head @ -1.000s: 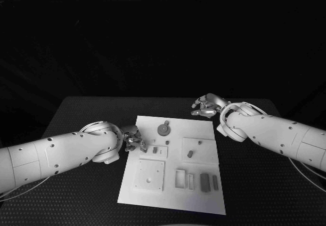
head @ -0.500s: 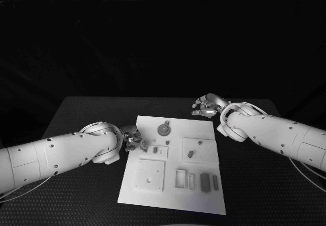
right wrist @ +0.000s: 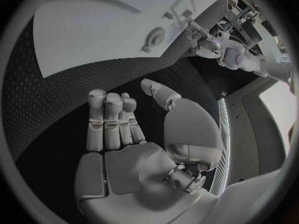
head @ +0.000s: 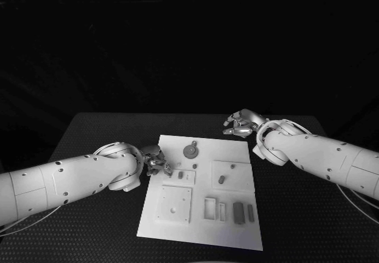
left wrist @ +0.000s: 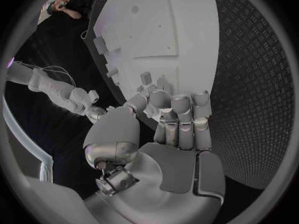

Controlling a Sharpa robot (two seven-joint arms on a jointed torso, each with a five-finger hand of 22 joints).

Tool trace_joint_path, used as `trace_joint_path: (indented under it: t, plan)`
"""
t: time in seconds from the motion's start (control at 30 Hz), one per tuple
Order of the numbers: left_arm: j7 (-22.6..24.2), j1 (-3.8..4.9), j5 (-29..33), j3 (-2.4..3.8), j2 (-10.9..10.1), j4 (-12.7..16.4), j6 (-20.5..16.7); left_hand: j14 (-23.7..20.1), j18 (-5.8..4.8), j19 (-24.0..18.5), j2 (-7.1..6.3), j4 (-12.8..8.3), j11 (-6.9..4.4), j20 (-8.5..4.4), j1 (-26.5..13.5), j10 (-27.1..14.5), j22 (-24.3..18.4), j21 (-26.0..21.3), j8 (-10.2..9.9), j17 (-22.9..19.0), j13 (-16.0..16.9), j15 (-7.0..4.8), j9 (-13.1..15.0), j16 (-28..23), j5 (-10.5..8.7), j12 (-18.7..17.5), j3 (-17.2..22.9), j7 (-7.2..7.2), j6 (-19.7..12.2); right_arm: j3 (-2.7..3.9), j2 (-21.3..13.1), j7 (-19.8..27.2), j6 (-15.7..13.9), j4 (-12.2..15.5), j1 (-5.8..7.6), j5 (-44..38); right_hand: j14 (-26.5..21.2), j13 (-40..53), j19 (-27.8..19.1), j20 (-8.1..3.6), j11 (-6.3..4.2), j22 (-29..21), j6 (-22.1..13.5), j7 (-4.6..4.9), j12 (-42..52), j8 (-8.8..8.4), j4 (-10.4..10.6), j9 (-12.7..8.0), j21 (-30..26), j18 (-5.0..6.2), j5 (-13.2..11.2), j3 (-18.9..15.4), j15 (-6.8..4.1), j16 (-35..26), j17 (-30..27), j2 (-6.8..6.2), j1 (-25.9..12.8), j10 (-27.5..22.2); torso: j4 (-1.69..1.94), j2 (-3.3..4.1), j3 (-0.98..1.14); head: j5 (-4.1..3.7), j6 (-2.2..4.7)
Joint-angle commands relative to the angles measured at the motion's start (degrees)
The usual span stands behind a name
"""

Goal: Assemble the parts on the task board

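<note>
The white task board (head: 237, 156) lies in the middle of the black table, and also shows in the left wrist view (left wrist: 181, 30). On it are a round grey part (head: 190, 149), a small part (head: 180, 175), another (head: 222, 178) and several slim parts (head: 237, 211) near its front right. My left hand (head: 155, 163) (left wrist: 171, 117) sits at the board's left edge with its fingers bent over the rim. A small dark piece (head: 166, 172) shows at its fingertips, and I cannot tell whether it is held. My right hand (head: 239, 123) (right wrist: 118, 119) hangs past the board's far right corner, holding nothing.
A raised square plate (head: 173, 203) and an open frame (head: 209, 207) take up the board's front half. Bare black table (head: 95, 126) lies on both sides of the board. The round part (right wrist: 154, 36) lies on the board to the left of the right hand.
</note>
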Motion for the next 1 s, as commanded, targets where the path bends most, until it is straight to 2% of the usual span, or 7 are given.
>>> trace_joint_path:
  t: [0.03,0.7,1.0]
  plan:
    - [0.2,-0.06,0.1,0.01,0.1,0.0,0.2,0.4,0.2,0.2,0.36,0.0,-0.45,-5.34,0.7,-0.2,1.1,0.3,0.2,0.1,-0.1,-0.71,4.6,0.1,0.19,0.4,0.2,-2.68,3.0,0.01,-0.1,0.3,0.5,0.1,-0.01,0.0,-0.4,-0.1,0.1,-0.37,0.92,1.0,1.3,0.88,0.3,0.19,-0.2,-0.1,-0.2,2.59,0.2,-0.1,-0.04,0.4,-0.1,0.13,-0.6,-6.4,0.03,0.0,0.01,0.0,-0.01]
    - [0.0,-0.28,-1.2,-0.01,0.2,-0.2,0.9,0.4,0.19,0.2,0.28,0.0,-0.48,-5.34,0.7,-0.2,1.1,0.3,0.2,0.1,-0.2,-0.72,4.7,0.1,0.21,0.4,0.2,-2.7,3.0,0.01,-0.1,0.3,0.6,0.2,-0.01,0.0,-0.4,-0.1,0.1,-0.38,0.92,1.0,1.3,0.87,0.4,0.19,-0.2,-0.1,-0.2,2.59,0.3,-0.1,-0.05,0.4,-0.1,0.12,-0.6,-6.4,0.09,-0.05,0.0,0.18,-0.14]
    - [0.0,-0.39,-1.2,-0.01,0.1,-0.1,1.2,0.4,0.18,0.2,0.25,0.0,-0.5,-5.33,0.7,-0.2,1.1,0.3,0.2,0.1,-0.2,-0.72,4.7,0.1,0.23,0.4,0.3,-2.72,3.0,0.01,-0.1,0.4,0.6,0.2,-0.01,0.0,-0.4,-0.2,0.1,-0.39,0.92,1.0,1.3,0.87,0.4,0.2,-0.2,-0.1,-0.2,2.59,0.3,-0.1,-0.05,0.4,-0.1,0.12,-0.6,-6.4,-0.05,0.03,-0.01,0.27,-0.25]
